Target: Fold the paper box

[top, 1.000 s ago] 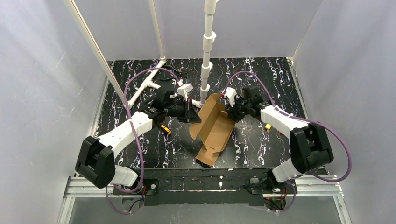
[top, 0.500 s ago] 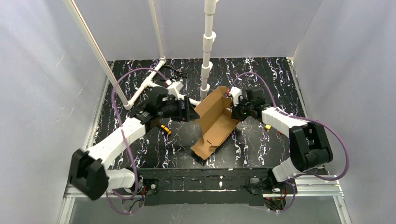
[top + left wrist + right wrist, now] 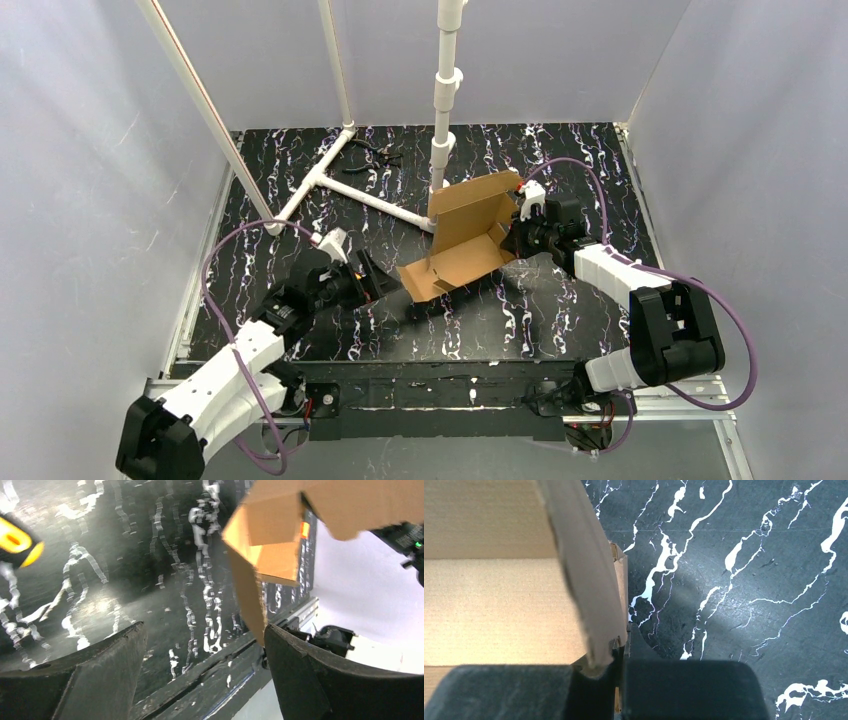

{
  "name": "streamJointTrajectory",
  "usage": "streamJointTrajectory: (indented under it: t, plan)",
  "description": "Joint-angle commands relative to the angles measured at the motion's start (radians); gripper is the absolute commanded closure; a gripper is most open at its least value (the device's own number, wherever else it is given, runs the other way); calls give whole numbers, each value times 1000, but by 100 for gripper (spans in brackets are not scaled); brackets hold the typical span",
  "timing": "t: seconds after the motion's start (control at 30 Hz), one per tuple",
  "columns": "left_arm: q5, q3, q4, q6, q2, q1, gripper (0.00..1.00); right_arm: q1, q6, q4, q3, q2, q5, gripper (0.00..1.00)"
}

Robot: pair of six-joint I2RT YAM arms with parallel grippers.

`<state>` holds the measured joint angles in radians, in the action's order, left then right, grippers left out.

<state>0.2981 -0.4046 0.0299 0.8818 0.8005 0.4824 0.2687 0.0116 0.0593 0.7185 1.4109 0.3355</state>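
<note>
Near the middle of the black worktop [image 3: 500, 325] sits the paper box [image 3: 462, 248]; it is half made, like an open tray, with its lid flap standing up at the back; a white pipe [image 3: 443, 100] stands just behind it. Its long side runs from the near left up to the far right.

The right fingers [image 3: 684, 690] are squeezed tight on the box's right wall, down near a corner; the right wrist view shows the cardboard edge pinched between them. The left fingers [image 3: 100, 672] are spread wide and hold nothing; they hang low over the worktop, near the near left end of the box but not touching it; from them the box lies ahead and a bit to the right, with one brown corner poking toward the gap. A small yellow thing [image 3: 15, 542] lies on the worktop off to one side of them.

I think the next move turns on just this; the left arm is the nearer one to the loose near left end, while the right arm holds the far side steady; so the left fingers would need to come in along the box's long line to reach that end. If they come in crooked, the box may twist in the right fingers' hold.
</note>
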Motion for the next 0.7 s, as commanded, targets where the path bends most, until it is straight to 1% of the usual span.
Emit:
streamJointTrajectory:
  t: [0.0, 0.1, 0.2, 0.3, 0.37, 0.47, 0.67]
  plan:
    - [-20, -174, -41, -126, 43, 103, 3, 5, -47, 62, -4, -21, 13, 99]
    - [-98, -254, -40, -304, 122, 183, 2, 9, -43, 60, -3, -23, 16, 99]
    - [-112, -248, -146, -444, 167, 214, 2, 9, -37, 57, -2, -25, 22, 99]
    - [-100, -218, -280, -573, 181, 218, 2, 9, -35, 52, 2, -23, 34, 99]
    - [-88, -218, -330, -644, 204, 219, 2, 9, -35, 48, 5, -20, 43, 99]
    - [-66, -254, -338, -678, 270, 219, 2, 10, -31, 42, 9, -18, 51, 99]
    - [7, -293, -408, -655, 342, 220, 4, 14, -23, 36, 13, -11, 52, 99]
